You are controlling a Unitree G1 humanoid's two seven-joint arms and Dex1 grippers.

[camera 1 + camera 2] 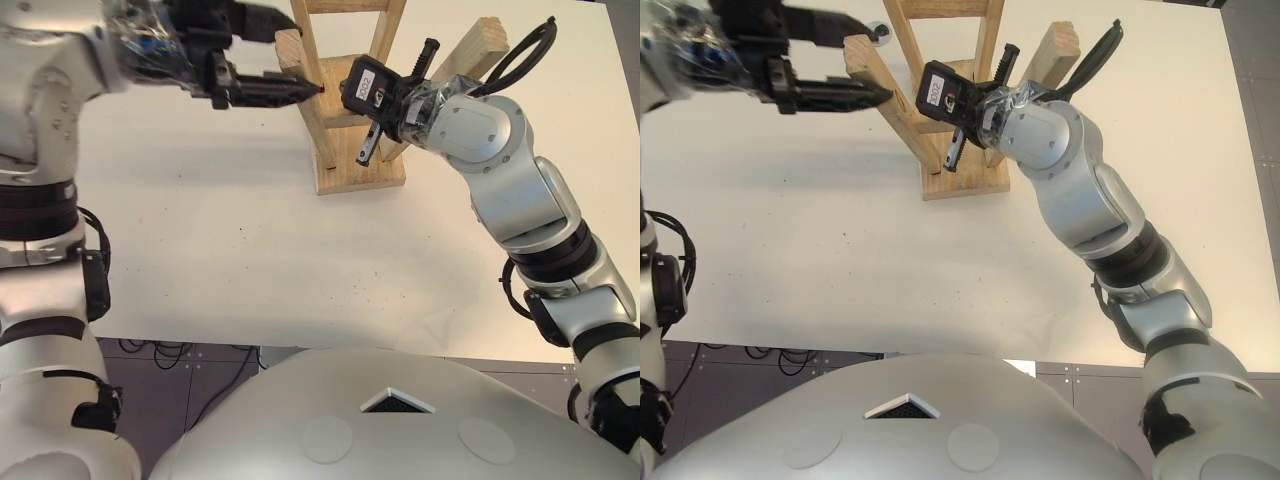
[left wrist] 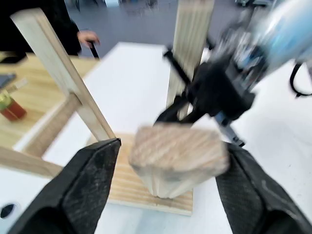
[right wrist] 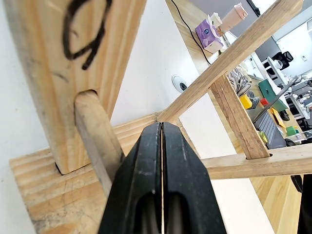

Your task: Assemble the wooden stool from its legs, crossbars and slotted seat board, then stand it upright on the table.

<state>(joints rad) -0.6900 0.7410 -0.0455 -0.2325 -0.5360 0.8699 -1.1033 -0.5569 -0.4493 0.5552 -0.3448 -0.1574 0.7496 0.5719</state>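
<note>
stool of pale, bare wood sits upside down at the far middle of the white counter, with its flat rectangular seat board lying on the surface. its square-cut legs point upward. four legs can be counted, the two near ones splaying out to left and right, the two far ones more upright. at least two thin crossbars join them. one is socketed into a round-ended slot in a leg that bears a black marker scrawl. the grain shows plainly, and the seat board carries straight parallel grooves.

there are two black hands. the left hand comes in from the left with its two broad, matte fingers spread apart on either side of the blunt top end of the near left leg. the right hand is close against the stool's right side above the seat board, its two fingers pressed together on nothing.
</note>
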